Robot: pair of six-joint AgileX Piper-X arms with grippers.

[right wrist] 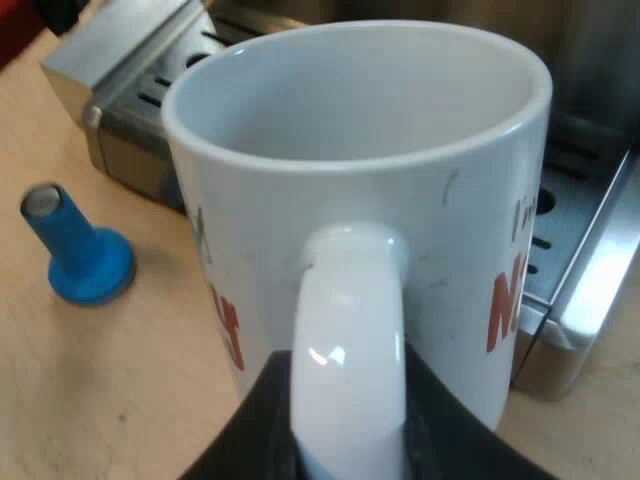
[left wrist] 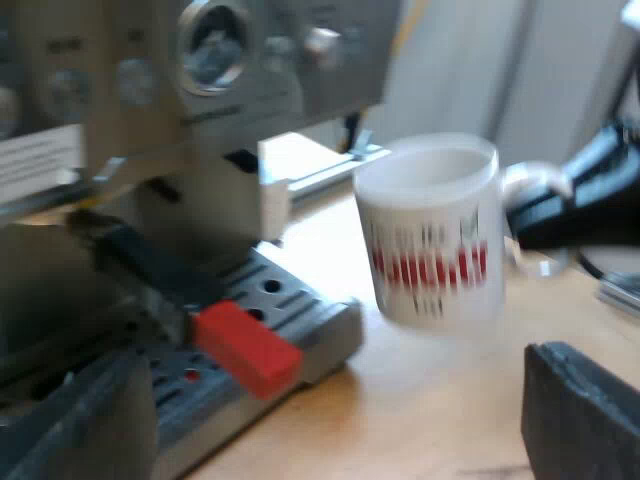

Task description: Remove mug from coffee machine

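Observation:
A white mug (left wrist: 435, 240) with red lettering is off the espresso machine's drip tray (left wrist: 300, 330), upright over the wooden table beside it. Whether its base touches the table, I cannot tell. My right gripper (left wrist: 570, 205) holds it by the handle. In the right wrist view the black fingers of that gripper (right wrist: 350, 435) are shut on either side of the mug's handle (right wrist: 350, 330), and the mug (right wrist: 350, 140) looks empty. My left gripper (left wrist: 330, 430) is open near the tray's edge with nothing between its fingers.
The metal holder is locked into the espresso machine (left wrist: 200, 70), and its dark handle with the red end (left wrist: 245, 350) juts over the tray. A blue tamper (right wrist: 75, 250) stands on the wooden table (right wrist: 100, 380) close to the drip tray (right wrist: 585, 300).

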